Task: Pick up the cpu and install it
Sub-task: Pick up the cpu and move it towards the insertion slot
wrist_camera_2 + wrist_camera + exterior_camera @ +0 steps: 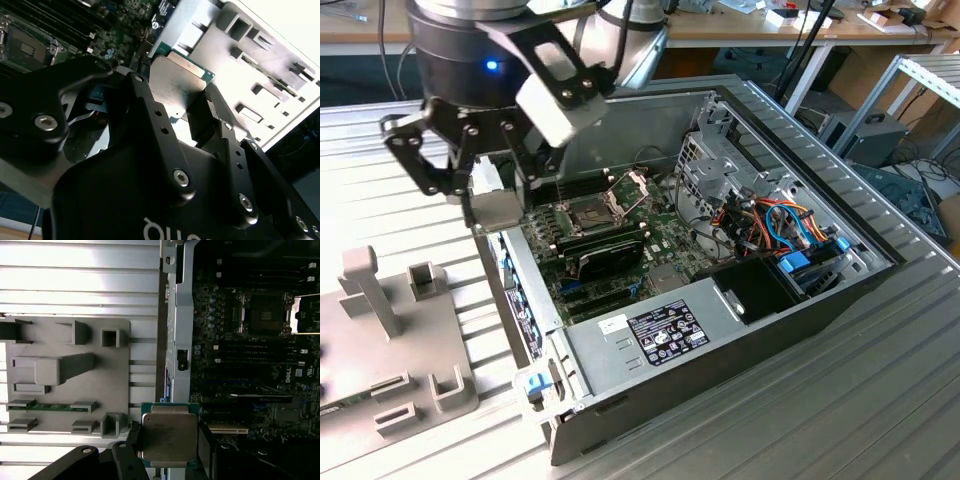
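My gripper (pixel 498 200) hangs over the edge of the open computer case at the exterior view's left, shut on the cpu (pixel 500 212). The cpu (pixel 169 436) is a small square chip with a dull silver top and a green rim, clamped between the black fingers (pixel 207 440) in both wrist views. The second wrist view shows the chip (pixel 175 80) held flat between the gripper (pixel 172 102) pads. On the motherboard the dark square socket (pixel 592 212) lies bare with its hinged metal frame (pixel 632 182) lifted; it sits off to one side of the held chip (pixel 263 315).
A grey fixture plate (pixel 380 340) with slots and posts lies beside the case at the exterior view's left; a green memory stick (pixel 52 406) rests in it. A long black expansion card (pixel 610 255) stands near the socket. Drive cage and cables (pixel 770 225) fill the case's far side.
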`<state>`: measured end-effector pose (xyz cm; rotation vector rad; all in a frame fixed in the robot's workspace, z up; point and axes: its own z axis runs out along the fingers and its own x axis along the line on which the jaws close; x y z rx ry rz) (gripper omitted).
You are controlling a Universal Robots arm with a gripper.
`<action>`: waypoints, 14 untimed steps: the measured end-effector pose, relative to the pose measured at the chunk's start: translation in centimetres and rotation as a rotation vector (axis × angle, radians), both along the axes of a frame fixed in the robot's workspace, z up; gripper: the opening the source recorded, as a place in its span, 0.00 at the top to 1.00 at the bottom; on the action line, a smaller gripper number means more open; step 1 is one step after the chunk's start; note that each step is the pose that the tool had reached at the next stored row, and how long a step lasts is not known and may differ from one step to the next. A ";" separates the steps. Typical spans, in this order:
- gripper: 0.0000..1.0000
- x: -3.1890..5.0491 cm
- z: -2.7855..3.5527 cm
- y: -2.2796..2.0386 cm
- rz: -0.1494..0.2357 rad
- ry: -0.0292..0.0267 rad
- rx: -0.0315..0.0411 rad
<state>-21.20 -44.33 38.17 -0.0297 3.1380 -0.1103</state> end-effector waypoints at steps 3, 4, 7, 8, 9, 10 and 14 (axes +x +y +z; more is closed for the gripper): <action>0.45 1.36 0.00 0.00 0.000 0.0004 -0.0001; 0.45 1.83 -0.01 0.00 0.000 0.0004 0.0000; 0.45 3.19 -0.03 0.00 0.000 0.0006 0.0000; 0.45 3.60 -0.03 0.00 0.000 0.0006 0.0001; 0.45 3.94 -0.03 0.00 0.000 0.0007 0.0000; 0.45 4.39 -0.03 0.00 0.000 0.0007 -0.0001; 0.45 5.91 -0.05 0.00 0.000 0.0007 0.0000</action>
